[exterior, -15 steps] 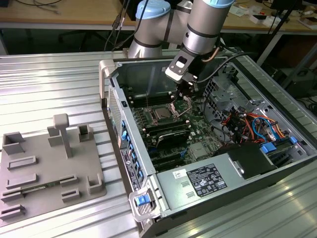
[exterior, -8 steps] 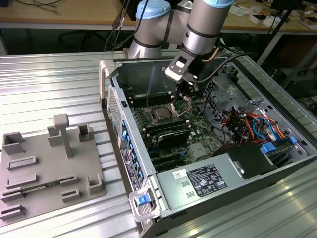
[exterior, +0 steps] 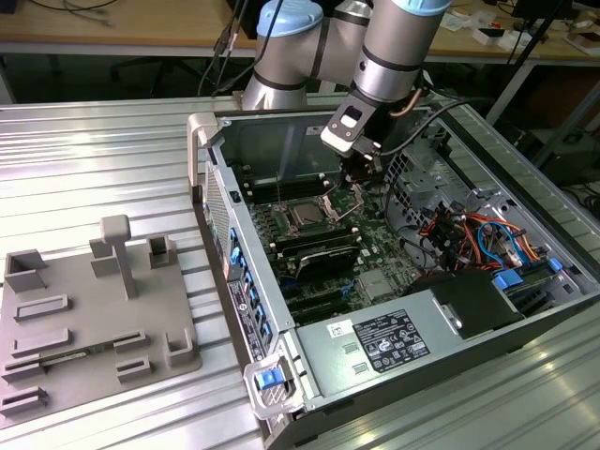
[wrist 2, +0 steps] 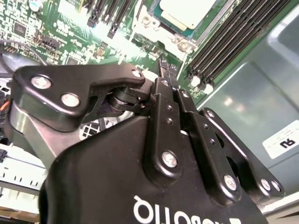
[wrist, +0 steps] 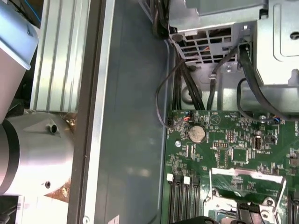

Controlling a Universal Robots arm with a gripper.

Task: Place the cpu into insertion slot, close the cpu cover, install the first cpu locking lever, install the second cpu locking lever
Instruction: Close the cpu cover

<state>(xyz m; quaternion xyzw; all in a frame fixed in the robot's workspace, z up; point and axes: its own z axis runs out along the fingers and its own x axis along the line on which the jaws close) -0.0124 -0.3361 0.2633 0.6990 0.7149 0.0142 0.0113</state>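
Ribbed metal table [exterior: 112, 150] carries an open computer case [exterior: 375, 347], with a grey tray [exterior: 94, 309] of holders on the exterior view's left. Inside the case, the cpu [exterior: 305, 214] lies flat in the slot [exterior: 290, 224] on the green board [exterior: 384, 248], its pale metal top facing up. The cover [exterior: 339, 199] appears tilted up at the slot's edge on the exterior view's right. The gripper [exterior: 365, 178] hangs over the board just beside that edge, apart from the cpu. In the second wrist view its black fingers [wrist 2: 161, 93] run together to a narrow tip, pressed together, with the cpu [wrist 2: 187, 11] just beyond it and memory slots [wrist 2: 233, 32] alongside.
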